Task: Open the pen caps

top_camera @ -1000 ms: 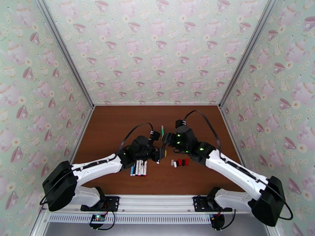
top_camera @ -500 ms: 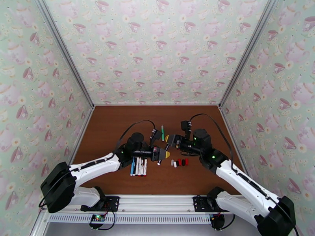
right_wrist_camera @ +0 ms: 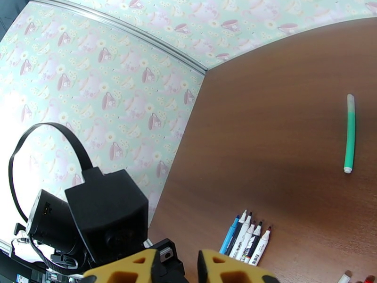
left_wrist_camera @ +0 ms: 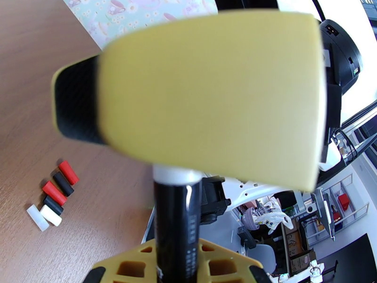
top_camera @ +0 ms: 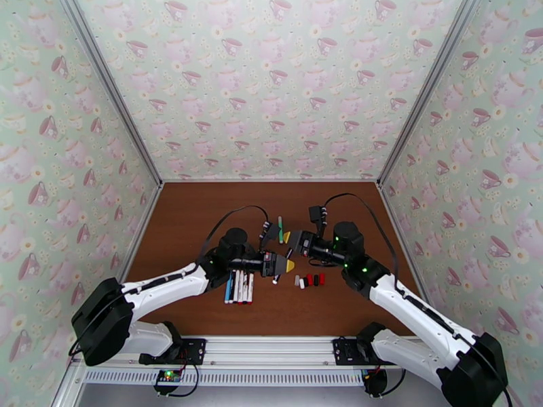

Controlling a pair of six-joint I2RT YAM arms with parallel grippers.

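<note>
Pen caps (left_wrist_camera: 54,193), six of them, lie in a row on the counter (top_camera: 203,211), near six uncapped pens (top_camera: 239,288) set side by side. Above the gap between the two rows, the left tool (top_camera: 286,266) is clamped on a black-barrelled pen (left_wrist_camera: 176,222) with a white band. The right tool (top_camera: 289,240) sits just beyond it. Its fingers are apart, but I cannot tell whether the held pen's hidden end carries a cap. If it does, pinch the cap alone and pull straight along the barrel while the left grip holds firm; sideways force could lever the pen loose. Farthest back, the green pen (right_wrist_camera: 349,137) lies alone, likely next.
</note>
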